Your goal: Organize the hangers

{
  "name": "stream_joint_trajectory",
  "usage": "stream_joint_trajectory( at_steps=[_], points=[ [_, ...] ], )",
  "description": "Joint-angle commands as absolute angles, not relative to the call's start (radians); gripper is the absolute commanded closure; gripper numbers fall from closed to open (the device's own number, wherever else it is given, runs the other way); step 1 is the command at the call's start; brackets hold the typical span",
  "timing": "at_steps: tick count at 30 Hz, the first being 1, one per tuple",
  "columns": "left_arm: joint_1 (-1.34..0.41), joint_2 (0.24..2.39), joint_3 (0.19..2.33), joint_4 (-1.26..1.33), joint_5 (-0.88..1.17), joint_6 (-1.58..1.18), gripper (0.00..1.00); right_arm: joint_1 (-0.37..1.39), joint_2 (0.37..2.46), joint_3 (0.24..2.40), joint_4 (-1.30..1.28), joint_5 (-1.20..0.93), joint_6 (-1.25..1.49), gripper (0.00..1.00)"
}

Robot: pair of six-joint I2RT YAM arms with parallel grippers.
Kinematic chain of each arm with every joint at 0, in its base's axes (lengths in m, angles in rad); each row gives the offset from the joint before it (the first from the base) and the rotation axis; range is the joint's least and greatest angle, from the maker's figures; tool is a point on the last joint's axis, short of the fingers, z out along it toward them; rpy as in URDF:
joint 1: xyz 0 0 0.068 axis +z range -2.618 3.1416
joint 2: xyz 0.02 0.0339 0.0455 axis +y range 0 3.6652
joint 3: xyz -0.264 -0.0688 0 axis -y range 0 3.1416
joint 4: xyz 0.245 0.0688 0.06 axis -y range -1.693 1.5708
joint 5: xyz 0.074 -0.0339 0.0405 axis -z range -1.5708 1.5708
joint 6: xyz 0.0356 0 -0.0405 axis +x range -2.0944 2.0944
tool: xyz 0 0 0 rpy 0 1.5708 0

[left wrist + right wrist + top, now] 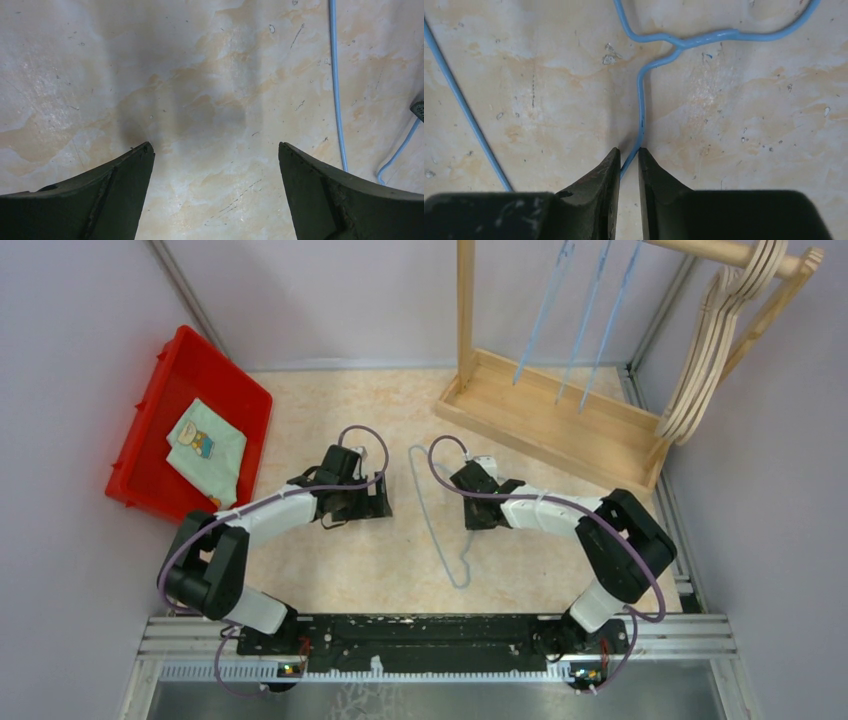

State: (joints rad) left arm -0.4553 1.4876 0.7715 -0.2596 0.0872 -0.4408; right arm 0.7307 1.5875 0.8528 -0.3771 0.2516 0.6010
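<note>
Marbled tabletop (340, 570) lies under your right gripper (628, 150), jaws nearly together astride a blue wire hanger (642, 105) lying before the wooden rack (540, 415); whether it pinches, you can't tell. Your left gripper (215, 145) gapes; wooden hangers (703, 355) hang on that rack
</note>
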Motion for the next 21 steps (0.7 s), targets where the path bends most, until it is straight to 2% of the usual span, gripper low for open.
stream_joint_trajectory(
  at_steps=[1, 2, 3, 7, 14, 21],
  points=[
    [-0.451, 1.454, 0.768, -0.280, 0.101, -0.422, 0.01, 0.725, 1.644, 0.818, -0.355, 0.264, 0.596, 0.91],
    [-0.450, 1.452, 0.766, -0.282, 0.101, -0.421, 0.01, 0.726, 1.645, 0.808, -0.348, 0.257, 0.595, 0.98],
    [-0.450, 1.451, 0.763, -0.282, 0.104, -0.420, 0.01, 0.726, 1.675, 0.801, -0.343, 0.249, 0.593, 1.00],
    [-0.450, 1.450, 0.765, -0.283, 0.106, -0.409, 0.01, 0.726, 1.663, 0.803, -0.331, 0.212, 0.571, 1.00],
    [-0.450, 1.462, 0.768, -0.248, 0.115, -0.407, 0.01, 0.726, 1.516, 0.911, -0.354, 0.149, 0.515, 1.00],
    [-0.451, 1.480, 0.757, -0.199, 0.130, -0.415, 0.01, 0.727, 1.389, 1.006, -0.369, -0.008, 0.495, 1.00]
  ],
)
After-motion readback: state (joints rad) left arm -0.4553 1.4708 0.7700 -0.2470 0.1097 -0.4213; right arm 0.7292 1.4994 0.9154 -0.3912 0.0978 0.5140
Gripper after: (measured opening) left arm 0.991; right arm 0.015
